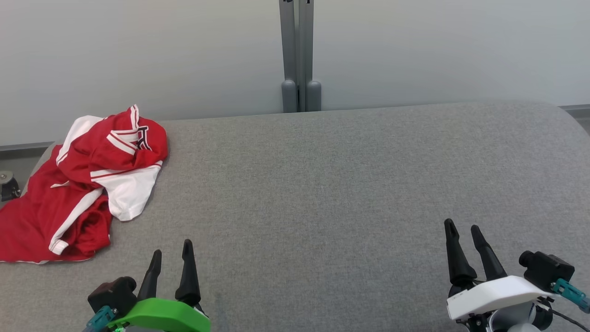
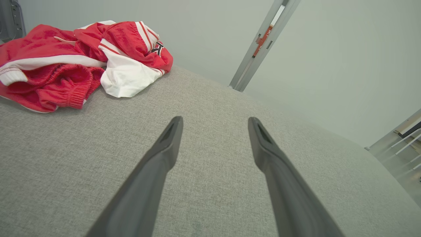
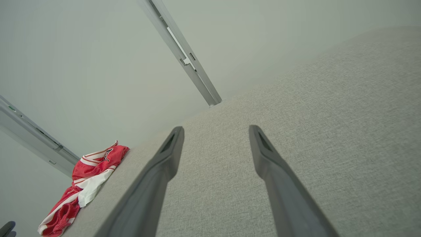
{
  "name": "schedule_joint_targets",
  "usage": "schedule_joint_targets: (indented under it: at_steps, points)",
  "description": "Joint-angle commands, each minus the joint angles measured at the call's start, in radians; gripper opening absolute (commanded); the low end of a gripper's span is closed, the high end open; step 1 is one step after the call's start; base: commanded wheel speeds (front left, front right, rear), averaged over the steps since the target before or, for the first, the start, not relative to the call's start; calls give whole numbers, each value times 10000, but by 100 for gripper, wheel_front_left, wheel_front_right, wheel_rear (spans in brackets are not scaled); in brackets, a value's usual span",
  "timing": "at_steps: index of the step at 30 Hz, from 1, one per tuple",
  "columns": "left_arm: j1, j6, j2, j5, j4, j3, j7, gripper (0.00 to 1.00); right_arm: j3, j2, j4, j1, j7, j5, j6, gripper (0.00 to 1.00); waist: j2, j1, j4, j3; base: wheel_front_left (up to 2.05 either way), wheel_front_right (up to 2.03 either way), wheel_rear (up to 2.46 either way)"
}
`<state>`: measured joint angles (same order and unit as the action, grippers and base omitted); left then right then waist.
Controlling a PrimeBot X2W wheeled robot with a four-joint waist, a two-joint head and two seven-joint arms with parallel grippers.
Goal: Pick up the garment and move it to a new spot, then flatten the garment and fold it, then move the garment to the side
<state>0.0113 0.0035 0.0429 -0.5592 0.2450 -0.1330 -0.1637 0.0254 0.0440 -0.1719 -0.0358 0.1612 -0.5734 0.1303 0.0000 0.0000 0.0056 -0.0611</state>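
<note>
At the near edge of the table (image 1: 322, 193), the left gripper (image 1: 172, 249) and the right gripper (image 1: 462, 227) hung over the grey cloth, each with jaws apart and holding nothing. Farther off, the red and white garment (image 1: 87, 184) lay crumpled at the table's far left corner, spilling over its left edge. Behind the table's far edge stood a grey post (image 1: 299, 55).

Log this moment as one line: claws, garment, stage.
left claw: open, empty | right claw: open, empty | garment: crumpled, far left of grey surface, untouched | stage: pick-up not started
</note>
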Motion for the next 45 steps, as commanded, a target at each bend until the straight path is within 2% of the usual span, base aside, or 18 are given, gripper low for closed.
schedule_joint_targets:
  at_steps: [1,19,45]
  points:
    - [64,63,76,256,-14,-43,-101,100,43,55,34,-45,130,318,5,100,0,0,5,-7,0,0,0]
    - [136,237,90,1758,284,-217,-503,100,165,68,-155,-134,533,2150,5,100,0,0,68,-61,0,0,0]
    - [236,519,105,3291,680,-567,-1008,100,219,81,-454,-197,1030,4284,6,100,0,0,131,-208,0,0,0]
